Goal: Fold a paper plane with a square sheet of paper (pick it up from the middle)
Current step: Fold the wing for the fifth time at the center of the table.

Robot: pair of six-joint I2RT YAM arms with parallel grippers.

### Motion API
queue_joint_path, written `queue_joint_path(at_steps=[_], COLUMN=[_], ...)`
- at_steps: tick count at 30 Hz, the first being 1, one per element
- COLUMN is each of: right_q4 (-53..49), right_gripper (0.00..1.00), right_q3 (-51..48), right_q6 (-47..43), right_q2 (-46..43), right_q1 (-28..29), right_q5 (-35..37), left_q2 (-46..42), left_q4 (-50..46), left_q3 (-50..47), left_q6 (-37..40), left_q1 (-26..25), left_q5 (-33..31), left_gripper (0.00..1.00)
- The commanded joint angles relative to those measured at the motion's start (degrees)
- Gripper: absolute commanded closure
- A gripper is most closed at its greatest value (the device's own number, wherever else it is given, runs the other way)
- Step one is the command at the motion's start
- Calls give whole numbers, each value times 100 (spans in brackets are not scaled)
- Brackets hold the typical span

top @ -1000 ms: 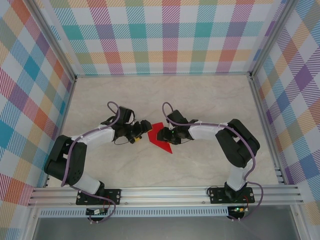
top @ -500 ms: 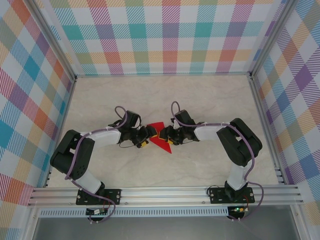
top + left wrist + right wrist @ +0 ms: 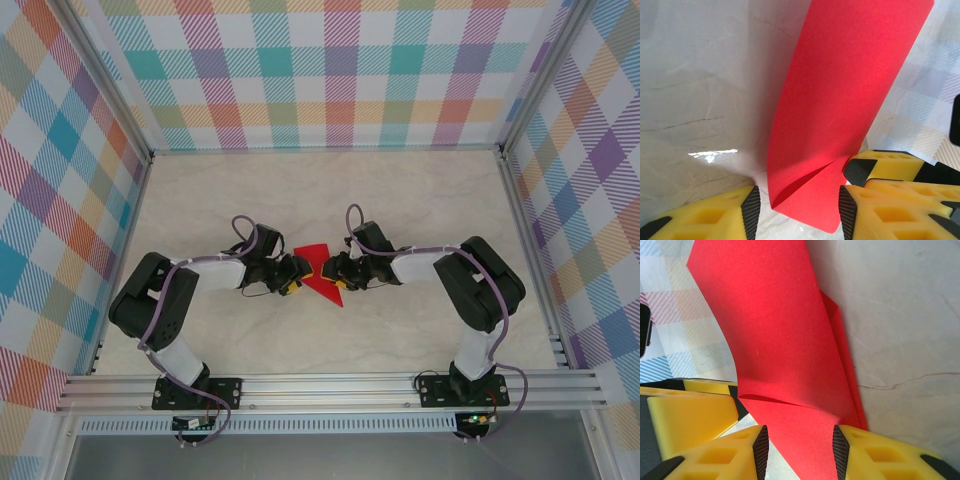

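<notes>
Starting on the left of the overhead shot: my left gripper [image 3: 297,272] sits just left of centre on the table [image 3: 420,200], nose pointing right, straight at the paper [image 3: 316,254]. From its wrist cam, the jaws stand about halfway apart around the paper's bottom fold. The right-hand pad looks to be touching red. There's a thin sliver of table between the paper and the left-hand pad [image 3: 751,212] though, so I wouldn't call that a pinch yet.

The paper is dead centre, wedged between my two grippers. It's creased and not lying flat: in both wrist cams it curls up off the table and away from the fingers. Overhead, its long axis runs from a wide end at the upper left down to a point at the lower right, so it lies crosswise to the line between my grippers. Neither arm is nearer, I reckon. Both have it right at the fingertips.

On the right, my right gripper [image 3: 328,272] mirrors the left one, nose pointing left. Its jaws are at a middling width, with the creased paper filling the gap pad to pad. Whether they're actually squeezing it, I can't tell.

Writing or logos: nothing readable anywhere, just checked walls [image 3: 330,70].
</notes>
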Motion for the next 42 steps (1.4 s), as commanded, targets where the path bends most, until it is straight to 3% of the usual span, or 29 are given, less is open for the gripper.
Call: queue_joint_path(at_steps=[1,10,16,20,25,33,42], right_q4=[-298,-279,-347,-439,-530,106,733], right_gripper=[59,59,56,53,49,51,33], right_q3=[-206,-232,-110,-22,-109,-1018,-1423], right_q6=[-33,-297,-884,-1412,-2168,-3686,-5124], right_q2=[113,-49,-279,-492,-877,-1815,-1968], right_q1=[-60,-149,-149,-149,-124,255,1035], right_q5=[207,236,365,487,765,1989,2960], left_q2=[150,97,116,109,78,90,92], left_q4=[377,556,413,50,-718,-1465,-1702], left_q3=[52,49,159,327,700,1169,1377], left_q6=[-43,-41,51,174,337,350,173], left_q1=[-67,-77,-130,-217,-350,-525,-551], left_q5=[283,482,453,296,-44,-416,-472], left_gripper=[56,71,86,91,92,92,92])
